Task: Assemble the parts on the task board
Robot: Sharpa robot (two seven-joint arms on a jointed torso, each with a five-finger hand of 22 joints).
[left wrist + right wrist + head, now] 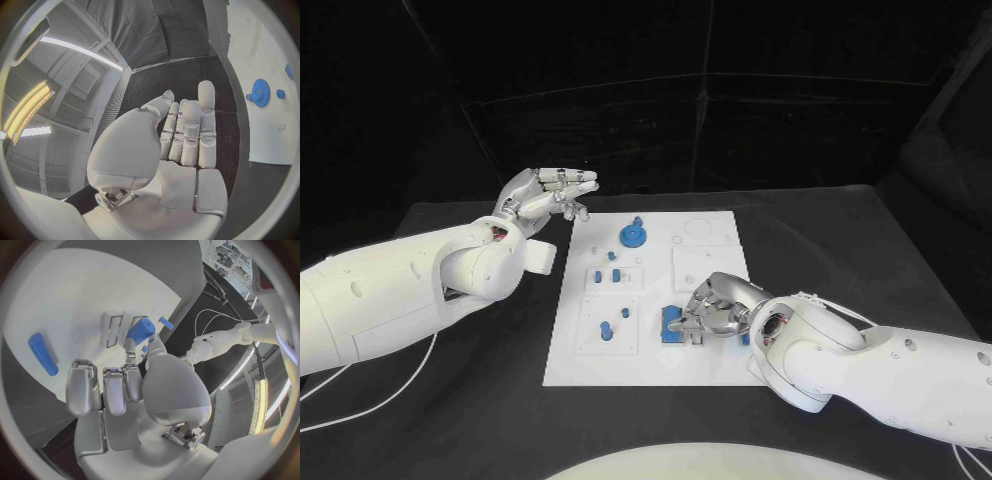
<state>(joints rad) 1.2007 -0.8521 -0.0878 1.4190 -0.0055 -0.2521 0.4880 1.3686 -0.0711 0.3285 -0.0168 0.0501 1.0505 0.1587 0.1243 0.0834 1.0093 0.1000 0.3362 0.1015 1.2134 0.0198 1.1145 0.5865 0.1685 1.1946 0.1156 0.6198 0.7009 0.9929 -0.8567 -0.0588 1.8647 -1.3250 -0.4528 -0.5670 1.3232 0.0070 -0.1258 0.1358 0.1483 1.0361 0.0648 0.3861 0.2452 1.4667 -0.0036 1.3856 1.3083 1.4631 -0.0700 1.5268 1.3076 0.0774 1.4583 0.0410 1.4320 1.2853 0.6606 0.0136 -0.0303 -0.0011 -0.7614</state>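
The white task board (646, 360) lies in the middle of the black table. My right hand (721, 308) hovers over its near right part. Between thumb and a fingertip it pinches a blue peg (140, 330), close to two slots in the board (119, 330). More blue parts (678, 326) sit just left of that hand. A blue bar (42, 354) lies flat on the board beside the fingers. My left hand (548, 195) hovers off the board's far left corner, fingers straight, holding nothing. A blue gear (635, 235) stands on the far part of the board (269, 125), also the blue gear (260, 92).
Small blue pieces stand in the board's left column (607, 275) and lower left square (607, 330). Bare black table (906, 250) surrounds the board. A white cable (372, 395) trails by my left arm.
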